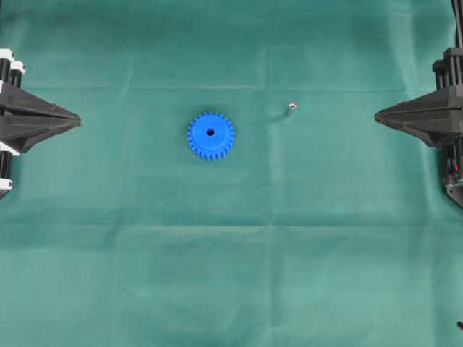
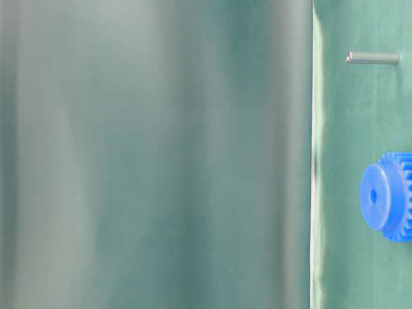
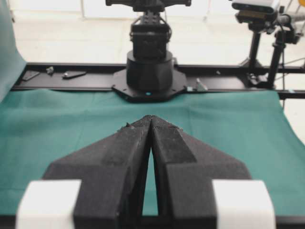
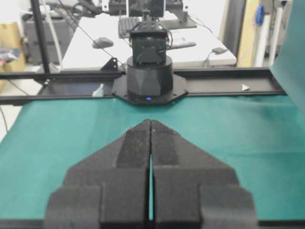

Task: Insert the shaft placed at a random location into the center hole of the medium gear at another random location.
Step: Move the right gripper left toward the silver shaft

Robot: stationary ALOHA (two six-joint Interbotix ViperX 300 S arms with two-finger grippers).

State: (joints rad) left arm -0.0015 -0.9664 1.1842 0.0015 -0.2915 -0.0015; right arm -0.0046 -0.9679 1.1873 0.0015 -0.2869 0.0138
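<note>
Lying flat on green cloth over the worktop [image 1: 145, 289]: medium gear [image 1: 210, 135], bright blue, teeth all round, a little left of the middle in the overhead view. Center hole [image 1: 210, 132] dark, open, nothing in it. Standing on end to the right of the gear and slightly farther up the frame: shaft [image 1: 291, 106], a small shiny dot from above, thin shadow trailing toward the gear. Well apart from the gear, bare cloth between.

Table-level view turned sideways: shaft [image 2: 373, 57] seen as a slim grey pin, gear [image 2: 388, 196] with raised hub and hole [image 2: 373, 195] facing left. Most of that frame taken up by a blurred green fold close to the lens; pale edge of it running top to bottom just left of both parts.

Left tool [image 1: 78, 119] parked at the left edge, tip pointing inward, pads pressed together, holding nothing. Same in its wrist view [image 3: 150, 118]: black fingers meeting at the tip, only a thin slit farther back.

Right tool [image 1: 377, 116] parked at the right edge, tip pointing inward, also closed and empty; wrist view [image 4: 150, 121] confirms pads together.

Open cloth on all sides of gear and shaft; wide clear lane from each tool tip to the parts. Shaft nearer the right tool, gear nearer the centre. Faint crease lines crossing the cloth. Far edge of cloth meeting a black rail in both wrist views.
</note>
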